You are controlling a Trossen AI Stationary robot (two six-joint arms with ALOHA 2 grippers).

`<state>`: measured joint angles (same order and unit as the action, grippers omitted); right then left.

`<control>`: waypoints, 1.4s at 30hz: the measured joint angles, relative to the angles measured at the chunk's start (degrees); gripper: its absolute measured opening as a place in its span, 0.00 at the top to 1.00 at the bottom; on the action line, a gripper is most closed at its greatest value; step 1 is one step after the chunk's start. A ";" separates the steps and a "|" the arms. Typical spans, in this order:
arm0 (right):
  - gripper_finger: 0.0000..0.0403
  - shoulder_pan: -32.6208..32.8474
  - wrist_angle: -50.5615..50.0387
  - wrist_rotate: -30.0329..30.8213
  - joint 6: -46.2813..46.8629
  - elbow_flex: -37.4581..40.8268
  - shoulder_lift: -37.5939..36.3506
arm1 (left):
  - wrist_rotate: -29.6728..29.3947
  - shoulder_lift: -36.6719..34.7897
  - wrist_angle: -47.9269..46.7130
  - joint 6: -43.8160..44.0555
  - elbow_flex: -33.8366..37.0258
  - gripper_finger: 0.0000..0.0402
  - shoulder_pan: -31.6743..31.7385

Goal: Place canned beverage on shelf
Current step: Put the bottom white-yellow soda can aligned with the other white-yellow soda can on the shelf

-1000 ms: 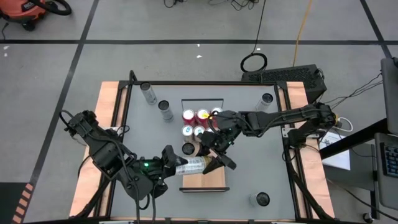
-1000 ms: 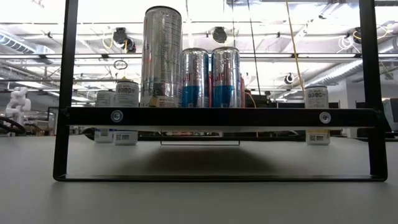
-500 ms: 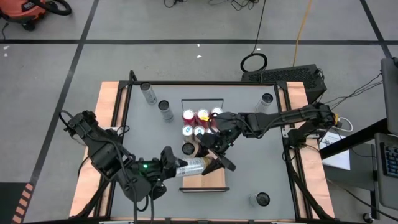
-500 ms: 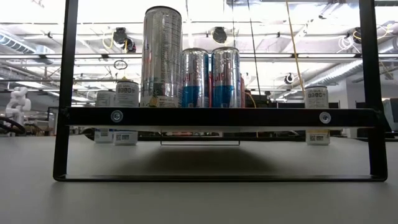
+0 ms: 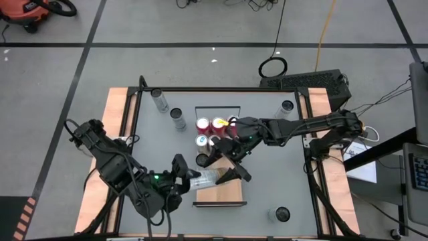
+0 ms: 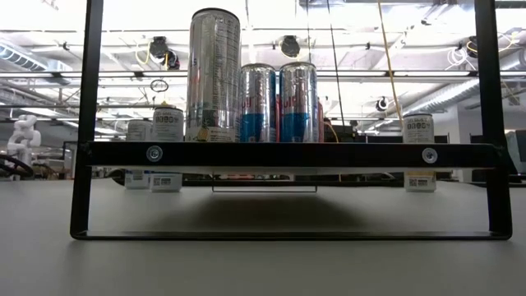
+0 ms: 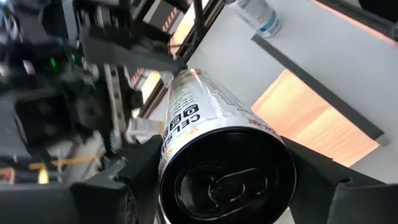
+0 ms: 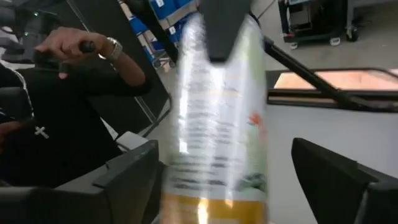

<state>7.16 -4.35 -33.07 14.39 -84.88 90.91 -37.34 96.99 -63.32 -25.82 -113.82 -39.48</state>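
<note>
Your left end effector [image 5: 182,175] is clamping the top end of a slim silver can [image 5: 208,177], which is lying on its side just above the near end of the shelf [image 5: 227,193]; in the left wrist view the can's dark lid is sitting squarely between the two fingers [image 7: 134,177]. Your right end effector [image 5: 225,165] is standing spread at the can's other end, its fingers [image 8: 127,177] flanking the body with visible gaps on both sides, so it is not gripping. You are therefore carrying the whole can from one end with one arm. Farther back on the shelf, upright cans [image 5: 210,127] are standing in a cluster, with the thin black rail beyond them; loose cans [image 5: 159,100] are standing on the bench [image 5: 281,154] well apart from the work. A person is sitting beyond the bench in the right wrist view. Risks as I judge them: the can is hanging horizontal from an end grip, so it may sag or twist out if you are moving quickly; closing the right fingers off-centre may knock it; and righting it close to the standing cluster may topple those cans.
</note>
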 joint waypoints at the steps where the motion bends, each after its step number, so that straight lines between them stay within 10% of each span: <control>1: 0.17 0.00 -0.66 0.98 -0.40 0.00 -0.69 | -0.04 0.00 -0.40 1.60 0.00 0.36 0.10; 6: 0.17 2.52 -6.82 12.29 -6.81 0.02 -5.26 | -0.22 -0.02 -0.65 10.48 0.00 0.36 0.59; 14: 0.17 19.18 -18.40 55.20 -18.19 0.07 -8.30 | -0.28 -0.04 -0.58 27.08 0.00 0.36 2.64; 23: 0.17 32.14 -11.73 86.80 -20.24 0.13 -1.96 | 0.64 0.04 -0.27 41.57 0.00 0.36 6.32; 42: 0.19 26.07 -12.90 69.33 -14.16 -2.91 -1.32 | 15.36 0.95 5.88 52.26 -0.07 0.36 10.57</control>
<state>33.23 -17.25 36.26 0.23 -87.80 89.59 -21.99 97.94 -57.43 26.44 -113.89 -28.91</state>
